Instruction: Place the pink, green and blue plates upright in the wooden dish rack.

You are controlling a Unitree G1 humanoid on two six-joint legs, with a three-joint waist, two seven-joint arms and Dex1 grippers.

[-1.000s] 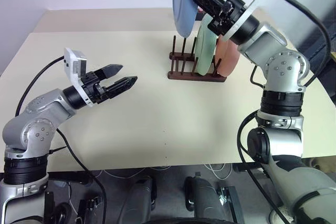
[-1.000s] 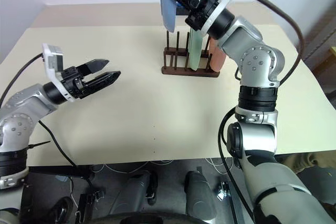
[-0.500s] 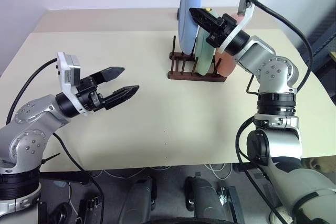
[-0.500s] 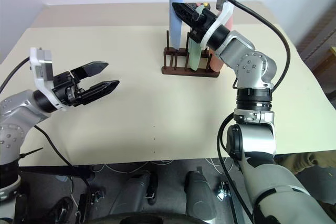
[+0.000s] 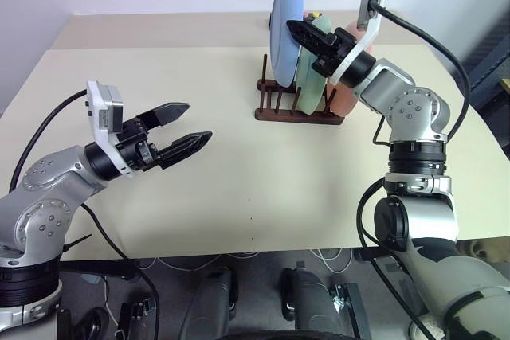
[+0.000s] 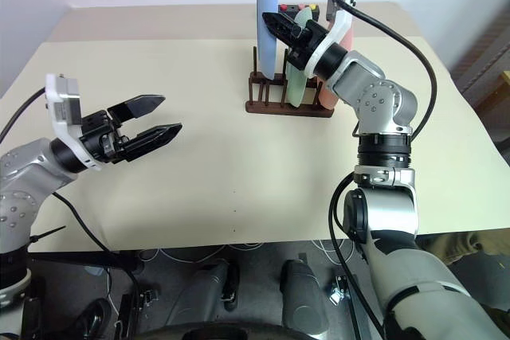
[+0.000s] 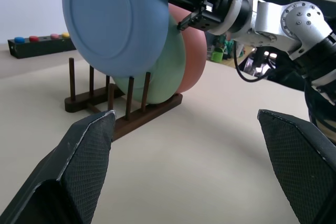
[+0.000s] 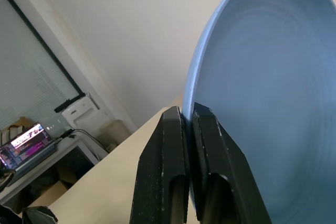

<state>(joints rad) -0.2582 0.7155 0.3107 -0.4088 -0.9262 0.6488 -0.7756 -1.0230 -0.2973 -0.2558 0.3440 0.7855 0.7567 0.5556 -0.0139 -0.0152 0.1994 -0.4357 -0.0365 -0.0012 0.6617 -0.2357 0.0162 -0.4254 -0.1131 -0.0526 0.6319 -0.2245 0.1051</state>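
Note:
The light blue plate (image 5: 285, 25) stands upright over the left end of the wooden dish rack (image 5: 295, 114). Its lower edge is about level with the peg tops, above the rails. My right gripper (image 8: 187, 111) is shut on its upper rim, reaching in from the right (image 5: 299, 31). The green plate (image 5: 308, 77) and the pink plate (image 5: 347, 95) stand upright in the rack just to the right of it, leaning a little. My left gripper (image 5: 182, 127) hovers open and empty over the table, well to the left of the rack.
A black box with coloured buttons (image 7: 37, 43) lies on the table beyond the rack. Several free pegs (image 7: 89, 85) stand at the rack's left end. The table's front edge (image 5: 239, 251) runs below both arms.
My right gripper has lowered the blue plate from high above the rack down to the pegs beside the green plate. The left gripper has stayed open in about the same place.

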